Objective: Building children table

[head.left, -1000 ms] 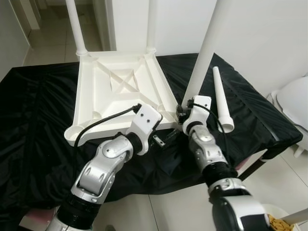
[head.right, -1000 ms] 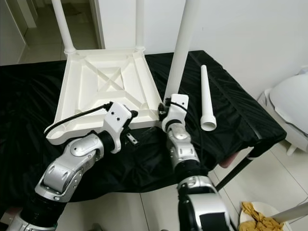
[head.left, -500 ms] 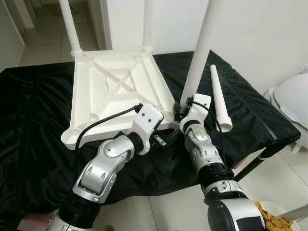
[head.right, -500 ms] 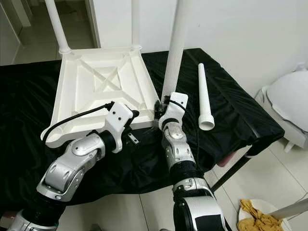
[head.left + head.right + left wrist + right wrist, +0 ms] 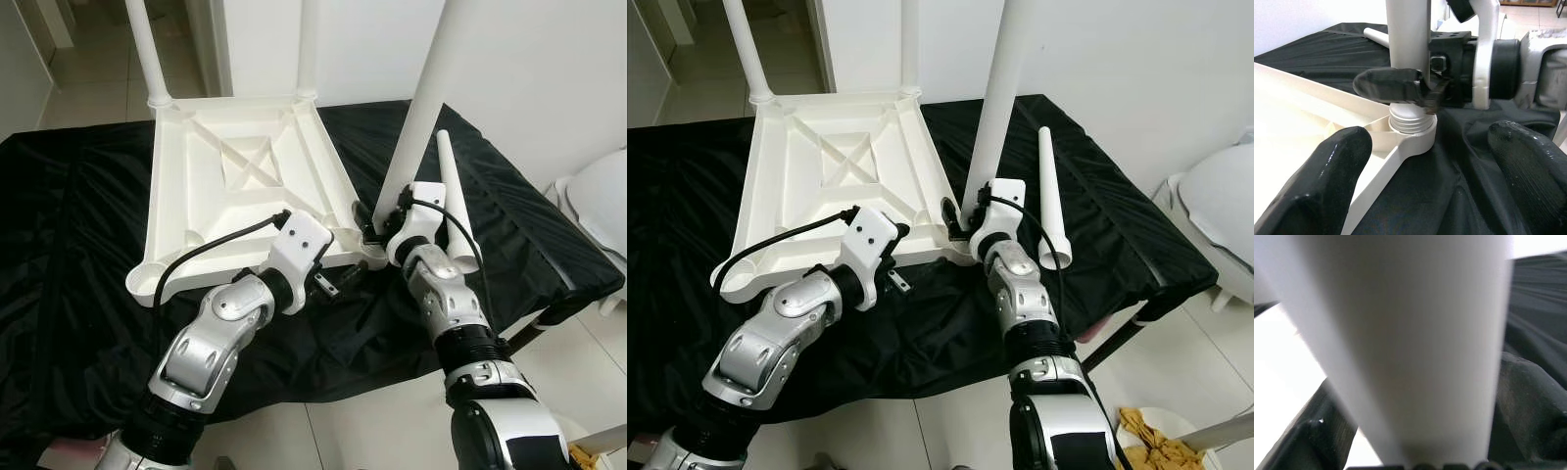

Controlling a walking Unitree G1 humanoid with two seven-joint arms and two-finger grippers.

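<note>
We see the white children's tabletop (image 5: 245,186) lying upside down on a surface draped in black cloth (image 5: 78,255), its ribbed underside facing up. Two legs already stand upright in the far corner sockets, the far left leg (image 5: 145,49) and the far right leg (image 5: 308,44).

Our right tool (image 5: 377,227) is open around a third leg (image 5: 421,108) just above its lower end, black fingers (image 5: 1388,84) spread on either side of the white tube. That leg stands nearly upright, leaning a little, in the near right corner socket (image 5: 1413,139) of the tabletop; in the left wrist view a band of screw thread shows above the socket's rim.

Our left tool (image 5: 338,284) hovers just in front of that same corner, low over the cloth, its two fingers (image 5: 1317,186) spread wide and holding nothing.

A fourth leg (image 5: 453,201) lies loose on the cloth just beside the right arm, its open wider end pointing towards us. The near left socket (image 5: 147,279) of the tabletop carries no leg.
</note>
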